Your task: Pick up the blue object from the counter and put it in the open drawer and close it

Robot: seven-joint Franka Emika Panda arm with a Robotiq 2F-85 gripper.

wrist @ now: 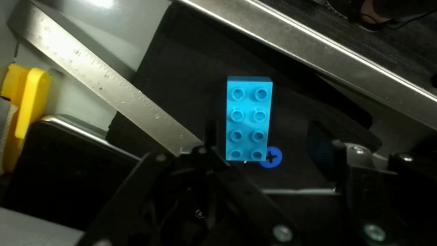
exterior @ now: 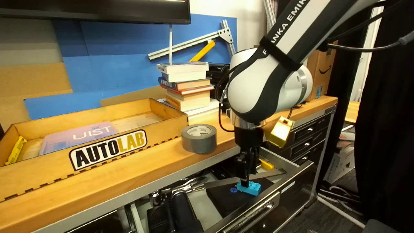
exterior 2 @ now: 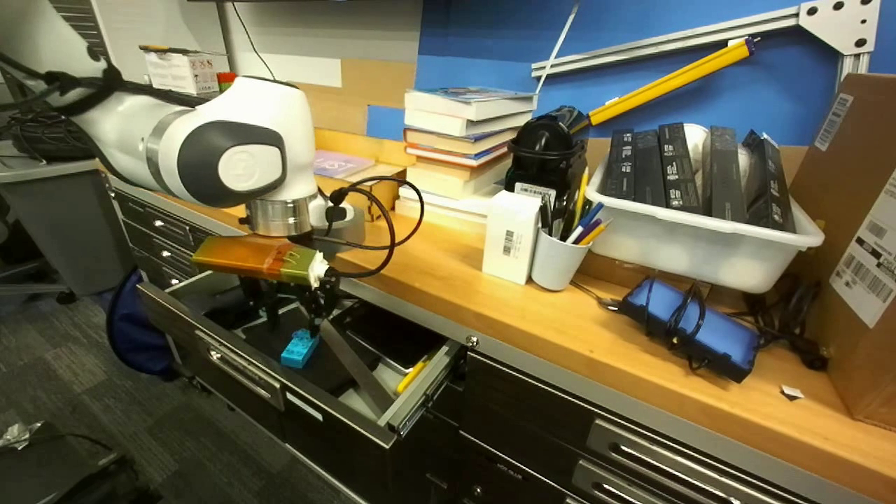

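The blue object is a bright cyan block with studs, seen in the wrist view (wrist: pixel 248 119) and in both exterior views (exterior: pixel 250 188) (exterior 2: pixel 299 348). It lies on a flat black item (wrist: pixel 191 51) inside the open drawer (exterior: pixel 284 184), whose front rim also shows in the wrist view (wrist: pixel 307 48). My gripper (wrist: pixel 264 145) reaches down into the drawer with its fingers apart. The block lies close beside one finger, with a wide gap to the other; contact with the near finger cannot be told. The counter (exterior: pixel 168 158) runs above and behind the drawer.
A steel ruler (wrist: pixel 102 82), a yellow tool (wrist: pixel 30 99) and a dark phone-like item (wrist: pixel 68 171) lie in the drawer. On the counter are a grey tape roll (exterior: pixel 199 139), a wooden AUTOLAB tray (exterior: pixel 110 149), stacked books (exterior: pixel 187 87) and a white bin (exterior 2: pixel 700 238).
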